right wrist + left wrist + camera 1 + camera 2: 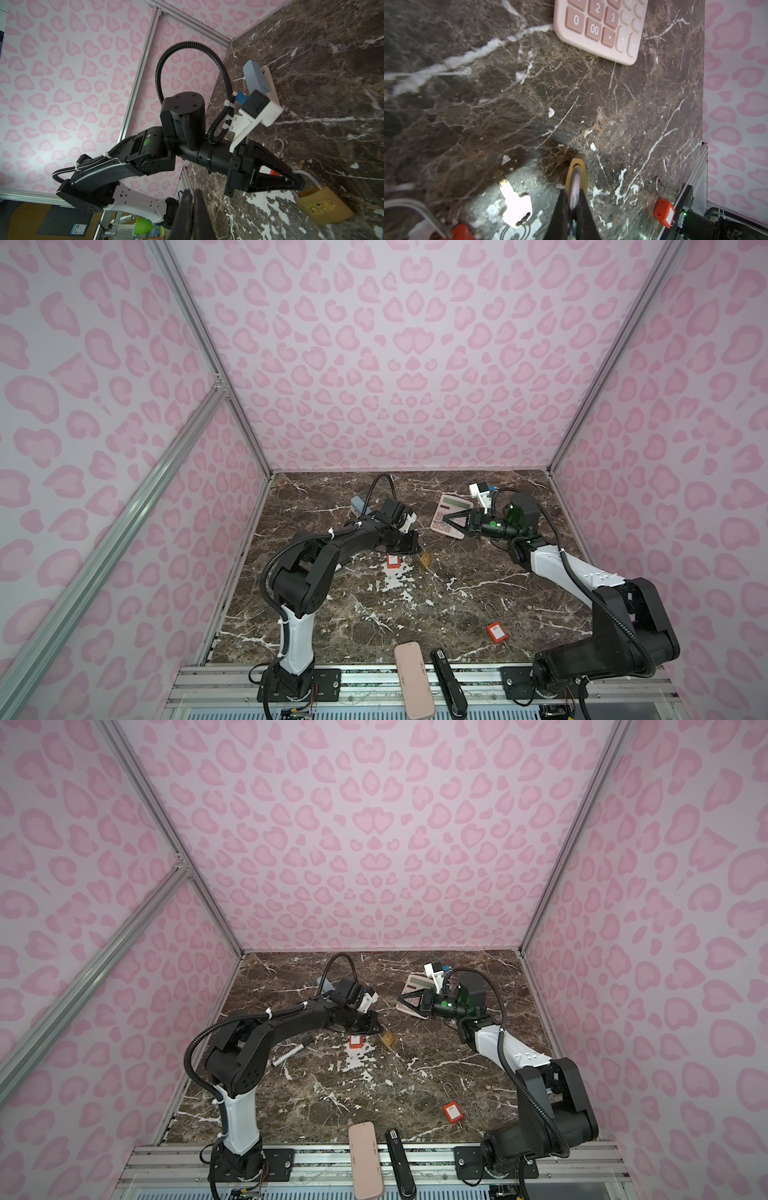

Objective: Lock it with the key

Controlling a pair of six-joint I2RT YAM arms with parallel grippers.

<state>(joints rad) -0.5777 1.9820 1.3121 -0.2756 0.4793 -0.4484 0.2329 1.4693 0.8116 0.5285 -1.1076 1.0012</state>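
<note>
- The brass padlock [324, 204] sits near the middle of the counter [332, 626], just right of centre in both top views, its body tilted.
- The left claw [298, 181] is clamped tight on the padlock's silver shackle, and the body hangs off its tip. I cannot tell whether the body rests on the counter or is lifted clear.
- I also cannot tell whether the shackle is latched.
- The key [515, 202] lies flat on the counter on a wire ring, just beside the padlock and apart from it. No claw has hold of it. Glare washes out its shape in the left wrist view.
- 1 red padlock [392, 562] lies on the key's other side, close by the left claw.
- The right claw [444, 519] has its fingers pressed together with nothing between them. It hovers over the pink calculator [453, 505], which lies farther back on the counter, and points toward the left arm.
- A 2nd red padlock [494, 632], with a long thin shackle, lies well apart toward the front right, near the right arm's base.
- A marker pen [291, 1053] lies beside the left arm's elbow.
- At the front edge, a pink case [413, 680] and a black stapler [448, 682] lie side by side, partly on the metal rail between the 2 arm bases.
</note>
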